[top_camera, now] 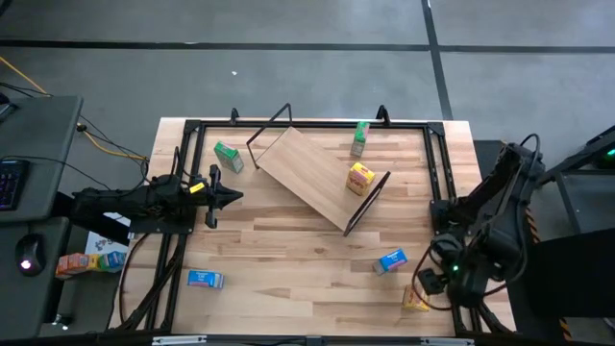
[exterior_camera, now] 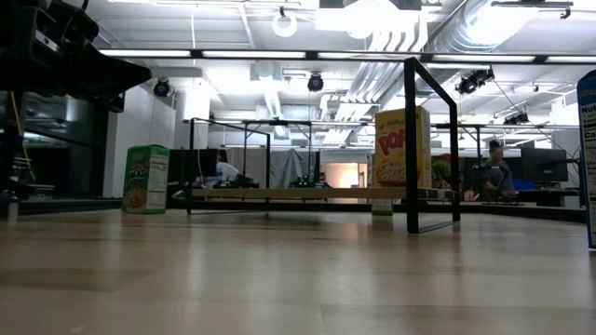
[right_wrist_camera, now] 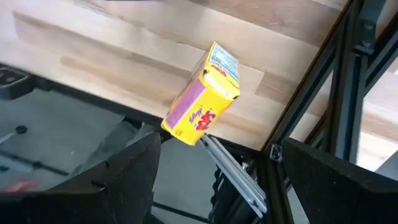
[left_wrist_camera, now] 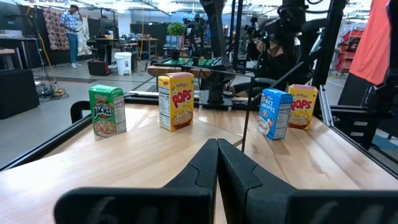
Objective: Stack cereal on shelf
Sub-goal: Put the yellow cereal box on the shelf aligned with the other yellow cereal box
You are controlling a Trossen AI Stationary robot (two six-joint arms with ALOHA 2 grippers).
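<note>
The shelf is a tilted light-wood board on a black wire frame at mid-table. One yellow box stands upright on it and also shows in the low view. A green box stands on the table left of the shelf, and another green box stands near the far edge. One blue box and another blue box lie near the front. A second yellow box lies at the table's near right edge. My right gripper hovers open above it. My left gripper is shut and empty, left of the shelf.
A black frame rail runs around the table and stands close to my right gripper. Bare tabletop lies between the shelf and the near edge. More boxes sit off the table at the left.
</note>
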